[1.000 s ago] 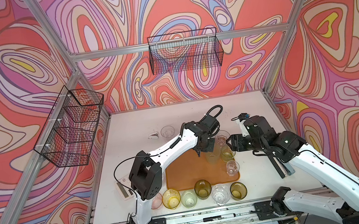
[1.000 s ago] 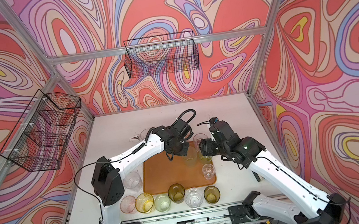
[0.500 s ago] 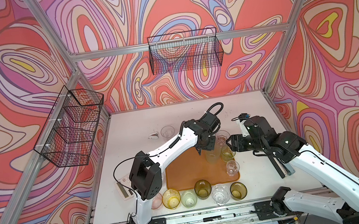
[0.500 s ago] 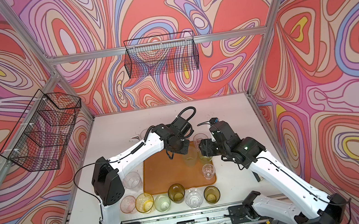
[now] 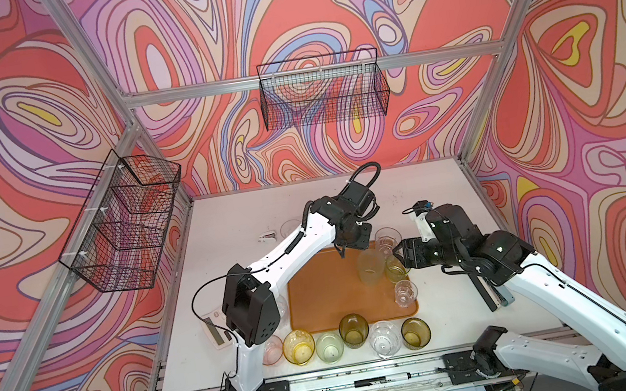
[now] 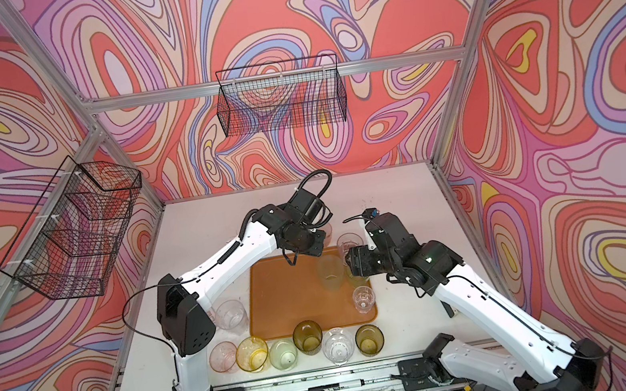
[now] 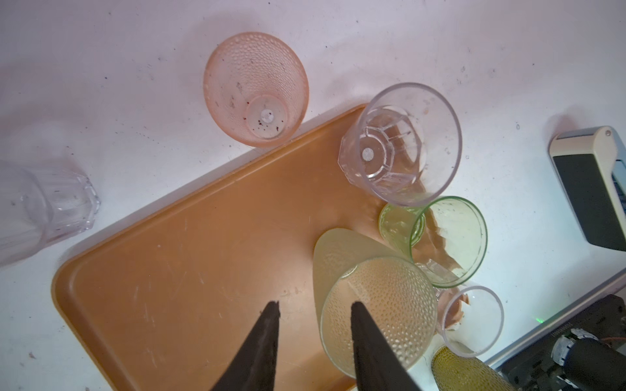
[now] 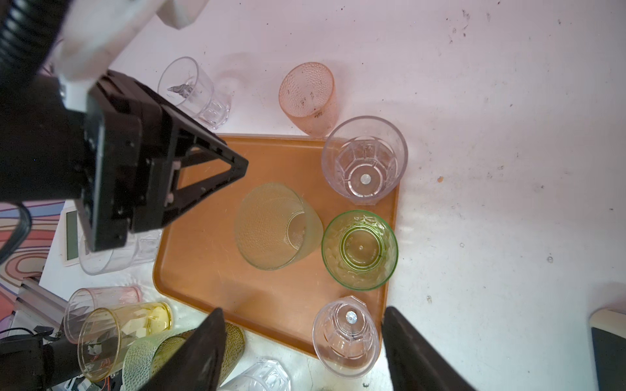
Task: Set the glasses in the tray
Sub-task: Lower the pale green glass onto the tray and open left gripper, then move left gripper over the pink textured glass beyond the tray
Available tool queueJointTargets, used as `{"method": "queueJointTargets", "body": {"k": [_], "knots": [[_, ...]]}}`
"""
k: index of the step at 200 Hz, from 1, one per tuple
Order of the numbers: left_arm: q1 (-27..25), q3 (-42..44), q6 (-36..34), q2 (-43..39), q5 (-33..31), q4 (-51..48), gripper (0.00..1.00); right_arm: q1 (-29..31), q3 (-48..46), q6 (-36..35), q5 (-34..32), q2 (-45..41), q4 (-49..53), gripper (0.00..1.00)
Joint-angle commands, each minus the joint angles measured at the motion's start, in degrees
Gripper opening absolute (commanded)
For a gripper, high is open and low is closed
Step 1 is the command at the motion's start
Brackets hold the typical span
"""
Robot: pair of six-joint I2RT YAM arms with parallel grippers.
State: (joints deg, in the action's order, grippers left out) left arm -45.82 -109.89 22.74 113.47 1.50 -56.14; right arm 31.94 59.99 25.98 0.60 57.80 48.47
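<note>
The orange-brown tray (image 5: pixel 329 290) (image 6: pixel 288 292) holds a tall frosted green glass (image 5: pixel 369 266) (image 7: pixel 379 304), a green glass (image 5: pixel 394 268) (image 8: pixel 359 250), a clear glass (image 5: pixel 387 238) and a small clear glass (image 5: pixel 405 293) (image 8: pixel 345 335). My left gripper (image 5: pixel 341 252) (image 7: pixel 313 308) is open beside the frosted glass, one finger over its mouth. Over the tray's right edge hovers my right gripper (image 5: pixel 397 253) (image 8: pixel 301 315), open wide and gripping nothing. Several more glasses (image 5: pixel 329 347) line the table's front edge. Off the tray, a pink glass (image 7: pixel 255 89) stands behind it and a clear glass (image 6: pixel 230 317) to its left.
A white calculator (image 5: pixel 216 331) lies left of the tray, partly under my left arm. A dark flat tool (image 5: pixel 485 292) lies on the table to the right. Black wire baskets hang on the left wall (image 5: pixel 121 221) and back wall (image 5: pixel 323 90).
My left gripper's jaws have gone from shut to open at the frosted green glass, which now stands free on the tray. The right arm has hardly moved.
</note>
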Motion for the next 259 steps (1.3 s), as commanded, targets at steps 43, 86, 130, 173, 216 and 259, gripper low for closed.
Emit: {"method": "queueJointTargets", "body": {"k": [43, 86, 130, 173, 216, 259], "knots": [[4.4, -4.9, -6.5, 4.2, 0.5, -1.6, 0.38, -0.1, -0.2, -0.7, 1.1, 0.0, 0.7, 0.76], [6.5, -5.9, -8.8, 6.9, 0.3, -0.3, 0.34, -0.1, -0.2, -0.8, 1.4, 0.6, 0.6, 0.76], [7.5, -8.0, -10.0, 9.5, 0.9, 0.8, 0.33, -0.1, -0.1, -0.9, 1.8, 1.0, 0.0, 0.76], [8.2, -11.7, -11.0, 12.5, 0.3, 0.7, 0.32, -0.1, 0.0, -1.1, 1.8, 1.1, 0.2, 0.76], [9.1, -15.0, -11.5, 15.6, 0.7, 1.0, 0.32, -0.1, 0.2, -1.3, 1.8, 1.5, 0.3, 0.76], [9.6, -17.7, -11.8, 18.1, 1.7, 1.5, 0.31, -0.1, 0.6, -1.6, 1.9, 1.9, 0.3, 0.76]]}}
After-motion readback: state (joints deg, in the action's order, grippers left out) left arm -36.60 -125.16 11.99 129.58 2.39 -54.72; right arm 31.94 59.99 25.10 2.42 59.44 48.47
